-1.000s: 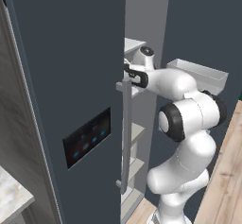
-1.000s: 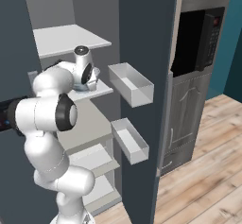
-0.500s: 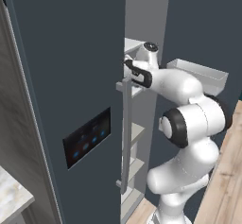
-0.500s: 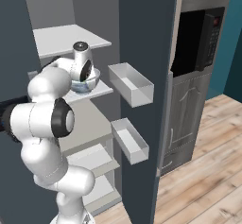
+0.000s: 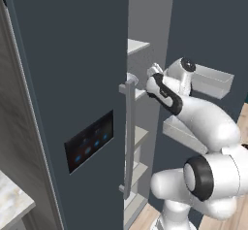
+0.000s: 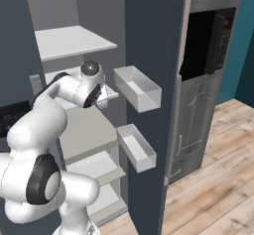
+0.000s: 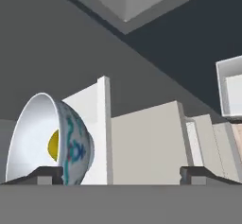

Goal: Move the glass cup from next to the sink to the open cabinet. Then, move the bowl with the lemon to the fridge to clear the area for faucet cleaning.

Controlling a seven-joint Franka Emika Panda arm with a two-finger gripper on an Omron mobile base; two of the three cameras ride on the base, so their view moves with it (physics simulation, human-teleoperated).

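The fridge (image 5: 72, 78) stands open in front of me, its dark slate-blue door (image 6: 149, 30) swung out to the right. In the hand view the bowl (image 7: 47, 138) rests on a white fridge shelf, white inside with a blue-green pattern outside. The yellow lemon (image 7: 53, 145) lies in it. My gripper (image 7: 120, 175) is open, its jaws wide apart. The bowl lies beyond the left fingertip (image 7: 45, 173), and the right one stands free. From the left base view the gripper (image 5: 153, 73) reaches into the fridge at middle-shelf height.
White door bins (image 6: 136, 88) (image 6: 136, 147) jut from the open door close to the arm. The closed left door carries a black touchscreen (image 5: 89, 141) and a grey bar handle (image 5: 130, 137). White shelves (image 6: 69, 40) lie above and below. A black microwave (image 6: 206, 40) sits in grey cabinets to the right.
The jaws have gone from shut to wide open, letting go of the bowl, which stays on the shelf. The hand has drawn back from the bowl.
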